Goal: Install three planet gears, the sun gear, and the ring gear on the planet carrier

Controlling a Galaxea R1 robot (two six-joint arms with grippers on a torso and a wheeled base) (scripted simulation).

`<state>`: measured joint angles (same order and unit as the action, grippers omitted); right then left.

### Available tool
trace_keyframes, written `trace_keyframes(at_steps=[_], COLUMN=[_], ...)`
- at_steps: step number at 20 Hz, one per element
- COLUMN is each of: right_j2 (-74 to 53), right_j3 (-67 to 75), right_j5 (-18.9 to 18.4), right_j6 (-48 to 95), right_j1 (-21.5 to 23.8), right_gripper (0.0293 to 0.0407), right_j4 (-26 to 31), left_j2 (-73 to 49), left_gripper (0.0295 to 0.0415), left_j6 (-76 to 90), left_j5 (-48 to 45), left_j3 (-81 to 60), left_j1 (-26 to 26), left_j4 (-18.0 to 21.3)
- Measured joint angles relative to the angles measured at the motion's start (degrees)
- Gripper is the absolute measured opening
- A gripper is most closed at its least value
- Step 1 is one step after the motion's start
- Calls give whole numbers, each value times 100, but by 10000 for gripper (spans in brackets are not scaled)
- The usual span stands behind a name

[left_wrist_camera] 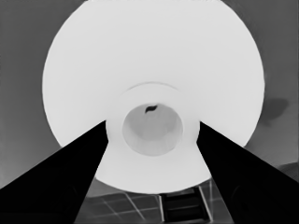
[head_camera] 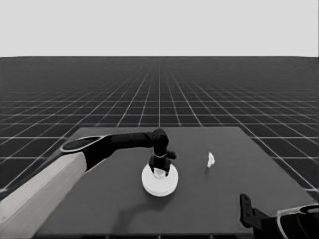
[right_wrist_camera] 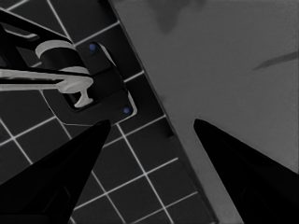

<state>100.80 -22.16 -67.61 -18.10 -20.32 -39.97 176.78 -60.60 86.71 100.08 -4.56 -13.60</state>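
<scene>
Left gripper point(head_camera: 158, 169) hangs over the larger round part point(head_camera: 159, 183) in the middle of the counter point(head_camera: 209, 209); we see its fingers point(left_wrist_camera: 60, 182) spread on both sides of a raised collar, and cannot tell if they touch. That smooth white part hides whatever lies under it (gears included). A thin white piece point(head_camera: 211, 160) stands well apart. Right gripper point(right_wrist_camera: 149, 140) waits, fingers apart, at the dark counter's corner, over the floor's grid.

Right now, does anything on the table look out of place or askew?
One piece looks askew. The left gripper is over the middle of the white round stack, fingers either side of its raised hub. The thin white piece stands on edge, alone to the right. The right gripper waits at the table's corner.
</scene>
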Motion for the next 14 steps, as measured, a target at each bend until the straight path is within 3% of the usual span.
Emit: trace_keyframes(at_steps=[14], right_j2=[0], right_j3=[0], right_j5=[0], right_j6=[0], right_j1=[0], right_gripper=[385], right_j4=[0], left_j2=[-6], left_gripper=[349], left_j6=[700], left_j5=[3], left_j3=[5], left_j1=[-25], left_j4=[-4])
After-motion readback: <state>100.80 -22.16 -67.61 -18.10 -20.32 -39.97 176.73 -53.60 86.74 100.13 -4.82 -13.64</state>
